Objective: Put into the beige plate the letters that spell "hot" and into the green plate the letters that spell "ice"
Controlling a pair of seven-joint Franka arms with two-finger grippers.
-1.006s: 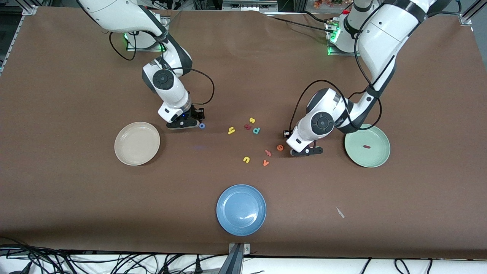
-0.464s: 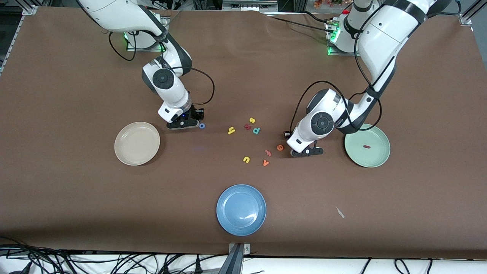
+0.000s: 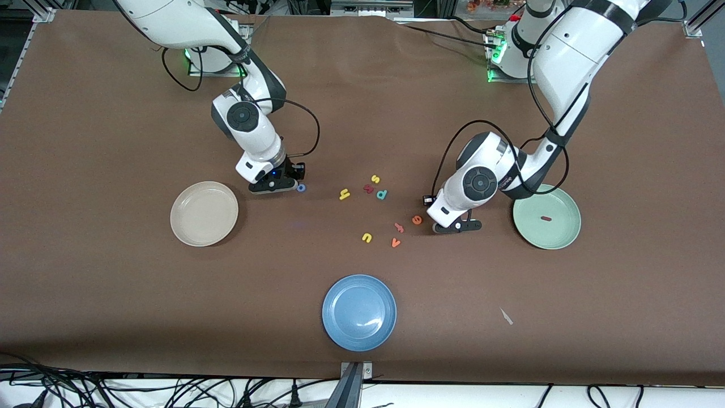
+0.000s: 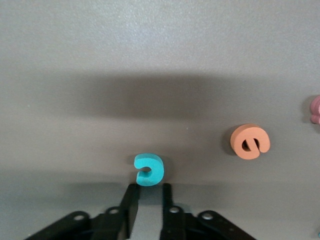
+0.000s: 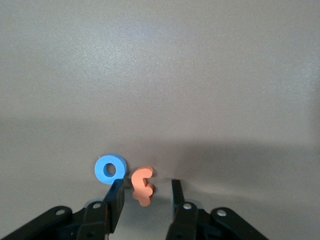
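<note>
Left wrist view shows my left gripper down at the table, fingers drawn close together, with the teal c right at their tips. Whether it is pinched I cannot tell, and so shallow a hold may slip on lifting. My right gripper stands partly open around the orange t. One finger is just beside the blue o, so closing could push it away.

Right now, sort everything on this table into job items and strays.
Job: beige round plate; pale green round plate holding dark red foam i; yellow foam h; blue foam ring o; orange foam t inside open right gripper; teal foam c at left gripper's fingertips; orange foam e.
Strays: blue round plate; yellow s; yellow u; teal p; orange v; two pinkish letters.
</note>
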